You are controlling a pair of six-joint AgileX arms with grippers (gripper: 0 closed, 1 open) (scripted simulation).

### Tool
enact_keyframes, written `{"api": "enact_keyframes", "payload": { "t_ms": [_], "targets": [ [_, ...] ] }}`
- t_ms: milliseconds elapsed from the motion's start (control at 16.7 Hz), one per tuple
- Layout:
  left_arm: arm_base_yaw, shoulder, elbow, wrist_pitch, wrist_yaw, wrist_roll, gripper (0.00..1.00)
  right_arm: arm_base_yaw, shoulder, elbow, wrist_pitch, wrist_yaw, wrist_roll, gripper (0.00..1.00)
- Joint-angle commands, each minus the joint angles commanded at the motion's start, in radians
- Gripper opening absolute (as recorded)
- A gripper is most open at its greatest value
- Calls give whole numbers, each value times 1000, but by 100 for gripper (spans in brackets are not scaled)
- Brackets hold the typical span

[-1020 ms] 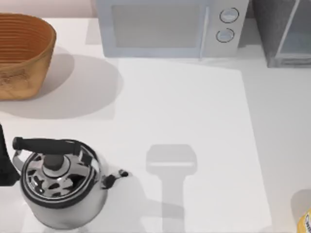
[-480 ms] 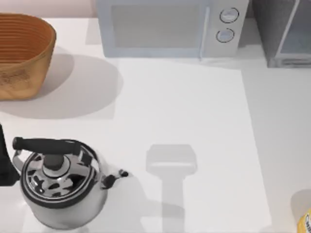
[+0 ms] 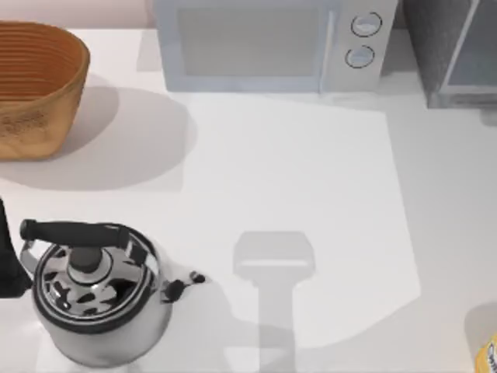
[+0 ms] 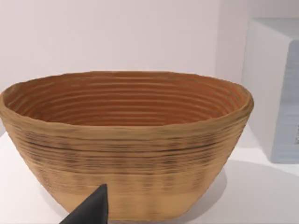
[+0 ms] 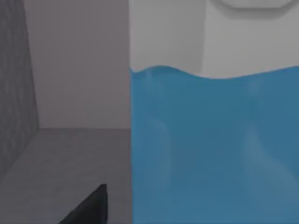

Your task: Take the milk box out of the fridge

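The milk box [image 5: 215, 140] stands on the grey floor inside the fridge [image 3: 458, 54] at the desk's far right corner, looming close before the right gripper [image 5: 91, 205] (finger spread: cannot tell). Reaching step, likely; next, close squarely on its blue sides.

Microwave [image 3: 268, 45] at table's [image 3: 295, 179] back, middle. Basket [image 3: 35, 89] left of microwave, fridge [image 3: 454, 50] just right of it. Kettle [image 3: 97, 291] front-left of microwave, well apart. Milk box [image 5: 215, 140] inside fridge, standing on its floor.
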Motion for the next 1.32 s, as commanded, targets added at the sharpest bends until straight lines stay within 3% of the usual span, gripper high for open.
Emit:
{"api": "enact_keyframes", "payload": {
  "t_ms": [420,840,1140,1320],
  "targets": [
    [0,0,0,0,0,0,100,10,21,28,-21,13,0,100],
    [0,0,0,0,0,0,100,39,148,281,-141,42,-1,100],
    [0,0,0,0,0,0,100,43,160,304,-157,46,-1,100],
    [0,0,0,0,0,0,100,43,160,304,-157,46,-1,77]
  ]
}}
